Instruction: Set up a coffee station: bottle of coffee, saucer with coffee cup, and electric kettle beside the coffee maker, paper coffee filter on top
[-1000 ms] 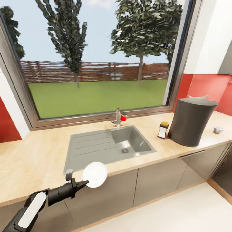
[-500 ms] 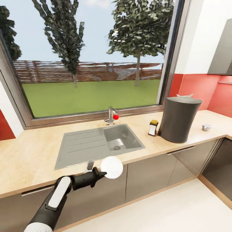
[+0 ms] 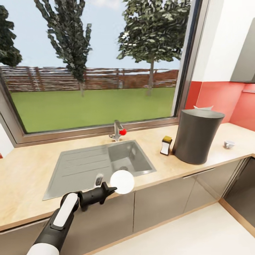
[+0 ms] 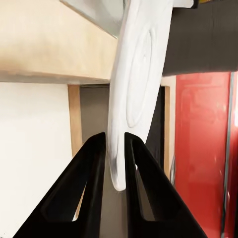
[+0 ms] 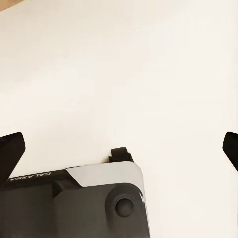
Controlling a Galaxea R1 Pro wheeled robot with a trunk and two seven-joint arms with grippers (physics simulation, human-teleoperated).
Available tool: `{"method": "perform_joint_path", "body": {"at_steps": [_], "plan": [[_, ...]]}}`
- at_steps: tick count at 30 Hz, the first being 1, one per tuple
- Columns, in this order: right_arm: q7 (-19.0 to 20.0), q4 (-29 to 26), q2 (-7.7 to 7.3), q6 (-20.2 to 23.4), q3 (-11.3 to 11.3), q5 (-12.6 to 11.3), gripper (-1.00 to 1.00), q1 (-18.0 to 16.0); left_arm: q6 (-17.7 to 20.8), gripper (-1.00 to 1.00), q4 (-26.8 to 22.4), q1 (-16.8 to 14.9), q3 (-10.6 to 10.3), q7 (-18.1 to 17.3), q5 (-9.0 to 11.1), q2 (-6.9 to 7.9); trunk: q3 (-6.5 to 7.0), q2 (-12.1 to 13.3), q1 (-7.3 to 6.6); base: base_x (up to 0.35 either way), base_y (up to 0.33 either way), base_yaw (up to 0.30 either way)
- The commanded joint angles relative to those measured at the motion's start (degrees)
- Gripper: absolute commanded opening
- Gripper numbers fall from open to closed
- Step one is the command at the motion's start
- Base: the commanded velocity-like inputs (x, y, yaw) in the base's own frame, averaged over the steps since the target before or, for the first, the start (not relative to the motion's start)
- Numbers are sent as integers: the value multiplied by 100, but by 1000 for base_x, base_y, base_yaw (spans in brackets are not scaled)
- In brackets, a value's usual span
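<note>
Left end effector [image 3: 108, 190] with saucer [image 3: 122, 182] before countertop [image 3: 28, 184]

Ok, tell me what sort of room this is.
A home kitchen, by the look of it: a grey steel sink with drainboard set in a light wooden countertop, a chrome tap under a big window, and a dark cylindrical coffee maker.

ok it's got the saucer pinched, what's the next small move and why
Probably carry the saucer rightward toward the coffee maker. The left gripper grips it by the rim off the counter's front edge, while the maker stands far right beyond the sink.
</note>
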Motion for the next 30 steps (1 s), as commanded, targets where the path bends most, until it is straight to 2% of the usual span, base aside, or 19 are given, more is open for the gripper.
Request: {"method": "perform_joint_path", "body": {"at_steps": [1, 17, 25, 30], "plan": [[-20, -6, 1, 14, 49, -54, 100, -3, 28, -100, 0, -2, 15, -53, -44, -6, -11, -9, 4, 188, -227, 0], [-14, -2, 1, 8, 54, -34, 100, -3, 54, -100, -26, 79, 25, -53, -17, 9, -11, -9, 4, 135, -253, 0], [-15, -6, 1, 8, 58, -29, 100, -3, 55, -100, -26, 82, 28, -53, -17, 22, -11, -9, 4, 17, -271, 0], [-22, -7, 2, 8, 57, -54, 100, -3, 81, -100, -46, 82, 220, -53, -17, 28, -11, -9, 4, 0, -273, 0]]}}
